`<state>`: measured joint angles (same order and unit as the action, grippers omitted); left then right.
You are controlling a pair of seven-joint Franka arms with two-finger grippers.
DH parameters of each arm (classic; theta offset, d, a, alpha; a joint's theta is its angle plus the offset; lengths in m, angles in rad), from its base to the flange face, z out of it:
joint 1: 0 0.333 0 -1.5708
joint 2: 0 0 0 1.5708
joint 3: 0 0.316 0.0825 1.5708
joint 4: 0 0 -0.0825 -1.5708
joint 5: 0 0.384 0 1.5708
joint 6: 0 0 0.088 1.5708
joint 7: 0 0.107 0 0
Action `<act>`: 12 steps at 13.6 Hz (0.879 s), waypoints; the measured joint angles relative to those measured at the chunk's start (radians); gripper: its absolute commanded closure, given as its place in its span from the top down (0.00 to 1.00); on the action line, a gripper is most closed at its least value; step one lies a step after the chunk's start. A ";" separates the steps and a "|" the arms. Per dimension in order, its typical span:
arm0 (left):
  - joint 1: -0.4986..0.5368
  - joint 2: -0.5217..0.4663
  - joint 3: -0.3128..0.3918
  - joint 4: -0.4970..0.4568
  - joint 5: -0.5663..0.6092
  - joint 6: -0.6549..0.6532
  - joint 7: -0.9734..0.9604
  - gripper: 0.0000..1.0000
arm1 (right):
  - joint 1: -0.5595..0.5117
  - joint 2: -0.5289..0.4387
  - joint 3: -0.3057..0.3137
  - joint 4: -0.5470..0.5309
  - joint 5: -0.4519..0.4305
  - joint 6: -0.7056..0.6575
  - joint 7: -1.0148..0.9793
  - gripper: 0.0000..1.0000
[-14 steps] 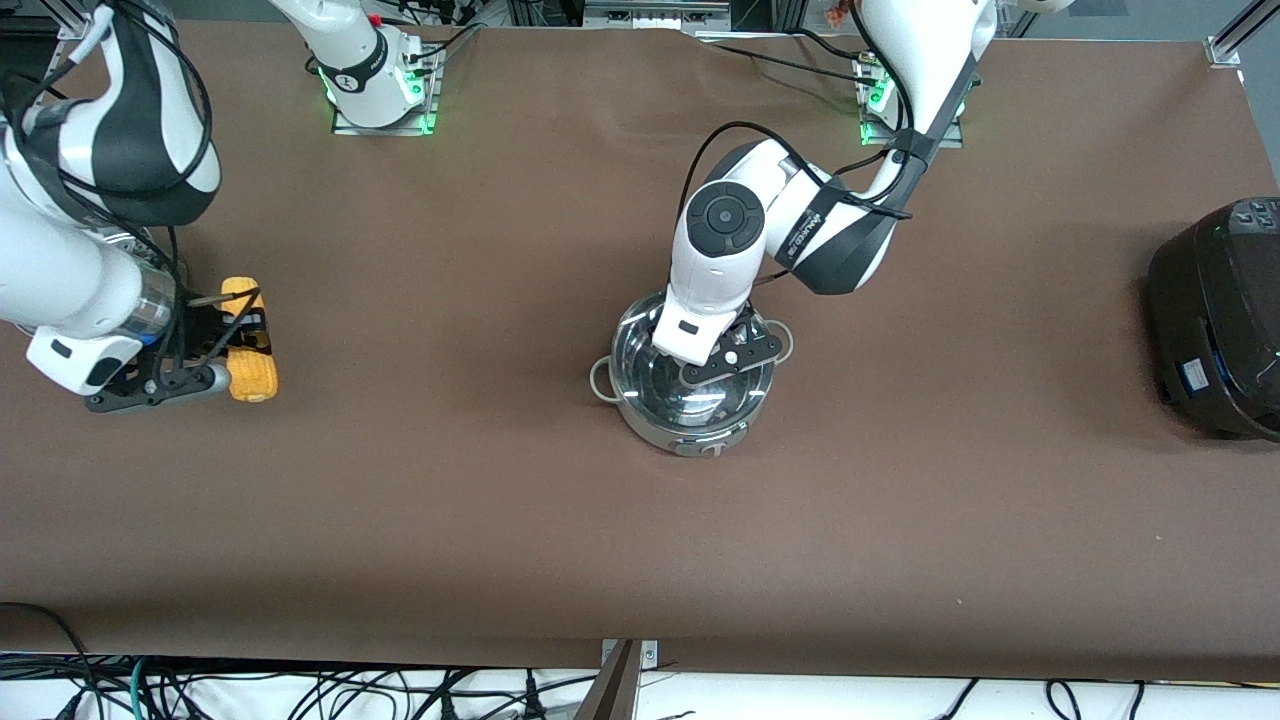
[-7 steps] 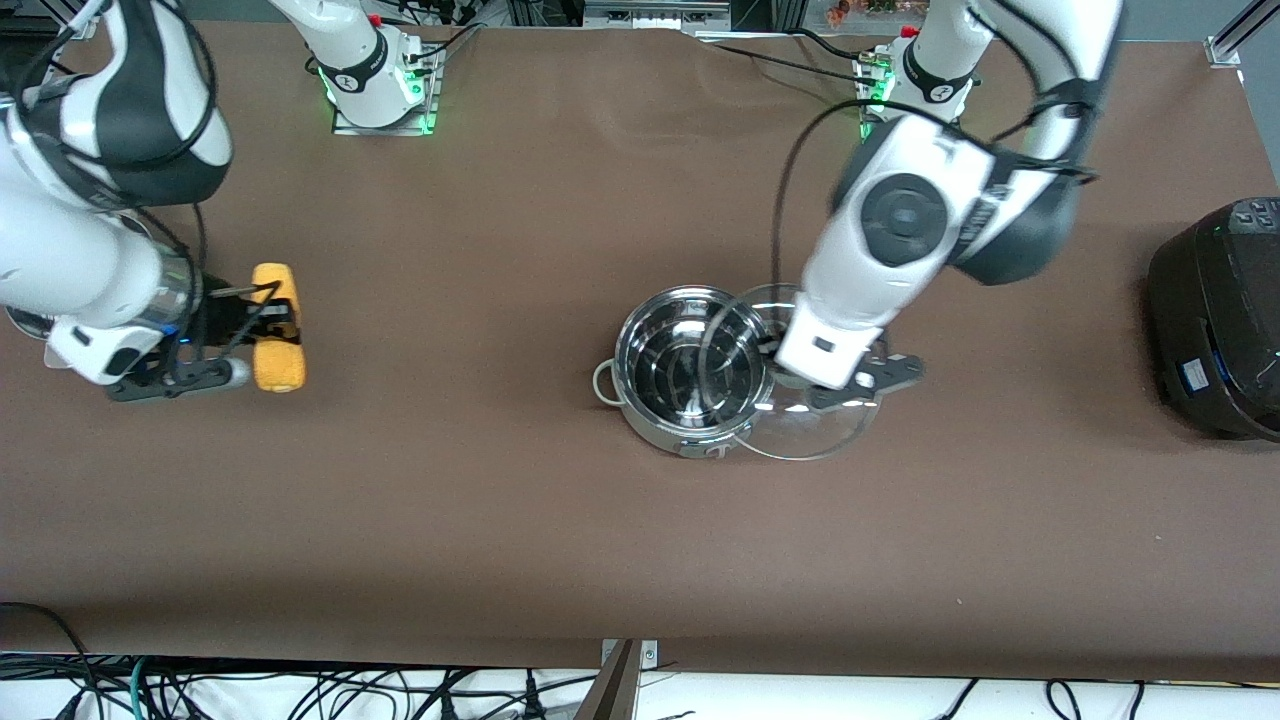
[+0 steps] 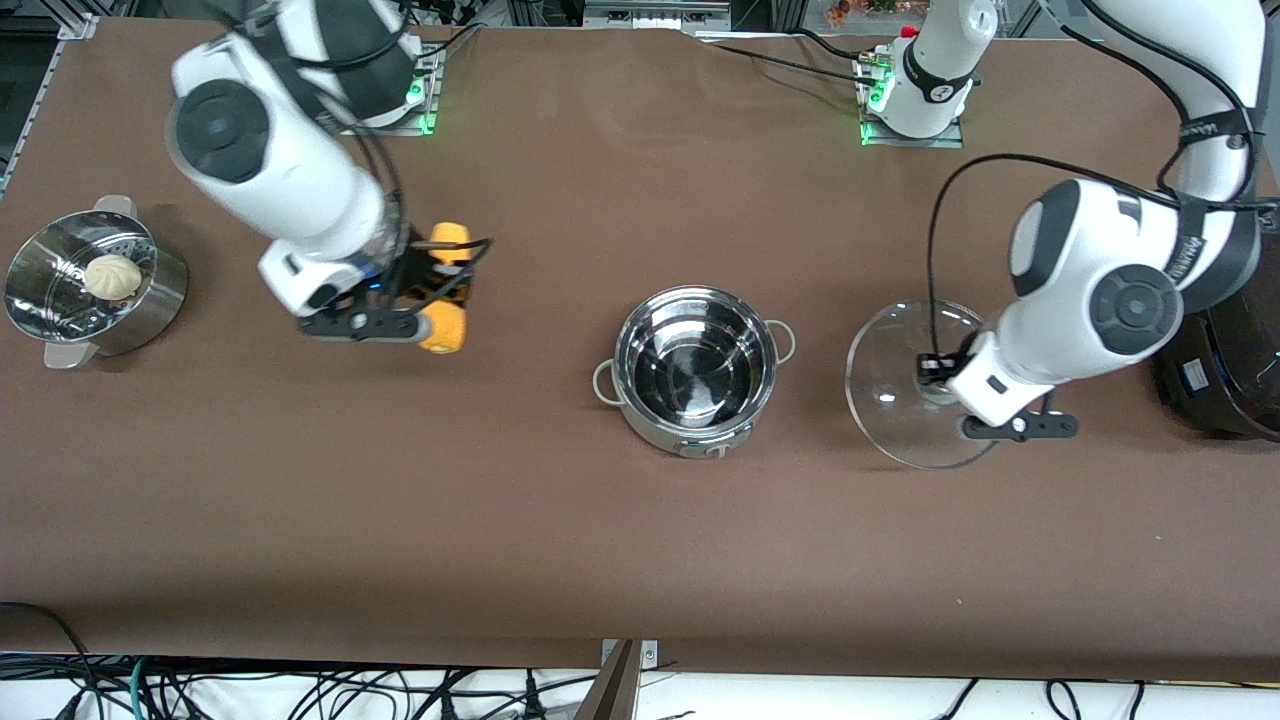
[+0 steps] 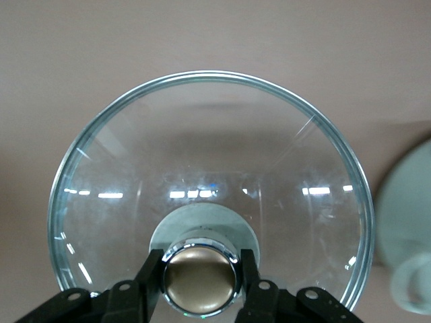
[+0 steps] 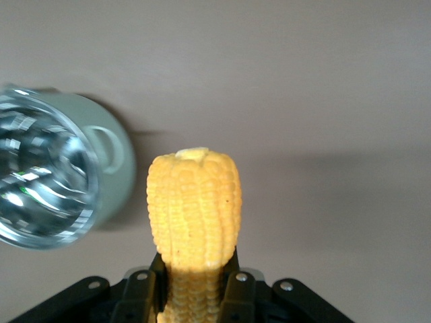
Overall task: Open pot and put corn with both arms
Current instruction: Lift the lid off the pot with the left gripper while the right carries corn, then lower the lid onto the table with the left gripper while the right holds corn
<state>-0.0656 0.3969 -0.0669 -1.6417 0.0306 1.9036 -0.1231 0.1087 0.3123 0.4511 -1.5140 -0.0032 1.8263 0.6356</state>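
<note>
At the frame's left edge stands one steamer (image 3: pixel 95 285) with one bun (image 3: pixel 112 275). Next, my right gripper (image 3: pixel 432 297) clamps the single corn (image 3: pixel 447 300) above bare table, upper left of centre. At centre sits the one pot (image 3: pixel 697 368), uncovered; right of it my left gripper (image 3: pixel 935 383) pinches the knob (image 4: pixel 201 278) of the one lid (image 3: pixel 905 395), with one black cooker (image 3: pixel 1228 368) at the right edge.

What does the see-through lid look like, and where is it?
The lid is a round dome of clear glass with a shiny metal rim and a tan metallic knob at its middle. The left gripper is shut on that knob, holding the lid off the pot, over the table toward the left arm's end, beside the open pot.
</note>
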 measured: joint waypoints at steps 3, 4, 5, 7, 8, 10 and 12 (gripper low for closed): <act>0.050 0.002 0.052 -0.164 -0.012 0.223 0.165 0.00 | 0.136 0.102 0.000 0.112 -0.090 0.034 0.181 0.00; 0.059 0.005 0.054 -0.218 -0.021 0.286 0.185 0.00 | 0.186 0.158 -0.001 0.177 -0.130 0.040 0.239 0.00; 0.061 0.009 0.054 -0.265 -0.033 0.335 0.193 0.00 | 0.234 0.220 -0.005 0.245 -0.169 0.047 0.289 0.00; 0.055 0.021 0.049 -0.333 -0.041 0.409 0.194 0.00 | 0.308 0.341 -0.015 0.348 -0.222 0.094 0.341 0.00; 0.052 0.026 0.047 -0.358 -0.042 0.434 0.194 0.00 | 0.334 0.389 -0.025 0.376 -0.239 0.130 0.347 0.00; 0.051 0.034 0.046 -0.387 -0.042 0.455 0.194 0.02 | 0.363 0.455 -0.044 0.407 -0.250 0.188 0.347 0.00; 0.051 0.036 0.047 -0.397 -0.042 0.459 0.194 0.41 | 0.378 0.488 -0.048 0.418 -0.253 0.223 0.347 0.00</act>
<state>-0.0148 0.4328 -0.0203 -2.0387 -0.0117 2.3626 0.0709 0.4869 0.8000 0.4036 -1.0958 -0.2565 2.0489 0.9826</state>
